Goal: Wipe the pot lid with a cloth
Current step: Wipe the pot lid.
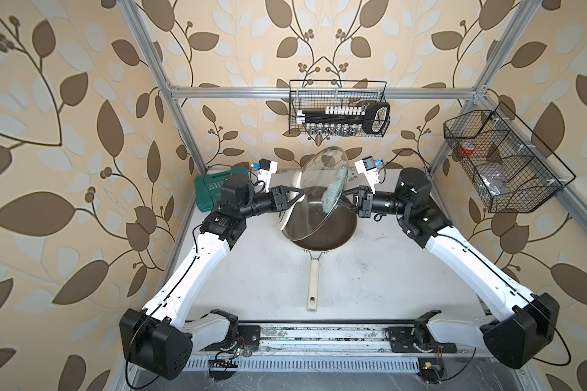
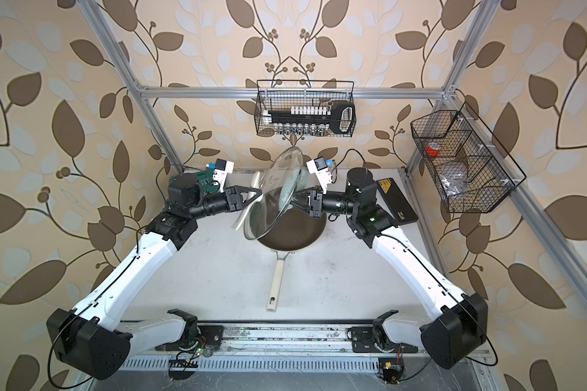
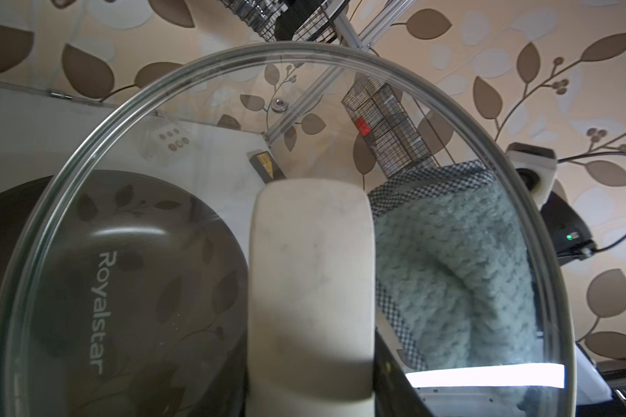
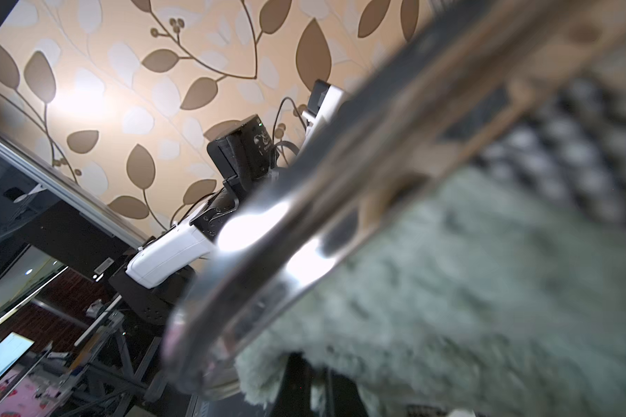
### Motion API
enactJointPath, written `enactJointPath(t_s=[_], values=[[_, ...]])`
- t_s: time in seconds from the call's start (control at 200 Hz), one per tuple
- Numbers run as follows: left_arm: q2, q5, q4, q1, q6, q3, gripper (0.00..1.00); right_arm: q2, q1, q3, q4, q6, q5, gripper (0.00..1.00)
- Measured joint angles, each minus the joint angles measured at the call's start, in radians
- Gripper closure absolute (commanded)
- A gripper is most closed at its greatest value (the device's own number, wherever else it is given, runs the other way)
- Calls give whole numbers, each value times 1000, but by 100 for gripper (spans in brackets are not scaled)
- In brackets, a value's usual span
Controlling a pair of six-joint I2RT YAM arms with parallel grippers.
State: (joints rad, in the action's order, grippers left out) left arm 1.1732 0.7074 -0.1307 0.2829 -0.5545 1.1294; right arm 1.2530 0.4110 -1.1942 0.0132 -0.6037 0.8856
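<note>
Pot lid (image 1: 314, 176) stands tilted, low edge just over the frying pan (image 1: 339, 233), my left gripper (image 1: 295, 196) pinching its cream handle (image 1: 283, 216). My right gripper (image 1: 340, 202) pinches the cloth (image 1: 334, 188) against the glass near the rim.

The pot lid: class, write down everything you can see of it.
The pot lid is a large round dome of clear glass with a metal rim, a cream bar handle and white Royalstar lettering. It is held up, steeply tilted, over the frying pan. The left gripper is shut on the handle; the cloth, in the right gripper, lies against the glass face opposite the handle.
</note>
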Motion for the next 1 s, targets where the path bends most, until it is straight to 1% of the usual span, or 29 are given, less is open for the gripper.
enactJointPath(t_s=[0.155, 0.29, 0.6, 0.825, 1.0], values=[[1, -97, -213, 0, 150, 76, 100, -26, -60, -11, -195, 72, -39, 100], [8, -150, -316, 0, 249, 137, 100, -23, -84, -40, -323, 118, -60, 100], [49, -197, -407, 0, 401, 187, 100, -6, -87, -127, -498, 191, -117, 100], [79, -226, -501, 0, 584, 187, 100, 7, -87, -211, -661, 259, -206, 100], [79, -220, -520, 13, 747, 182, 100, 7, -87, -264, -751, 299, -262, 100]])
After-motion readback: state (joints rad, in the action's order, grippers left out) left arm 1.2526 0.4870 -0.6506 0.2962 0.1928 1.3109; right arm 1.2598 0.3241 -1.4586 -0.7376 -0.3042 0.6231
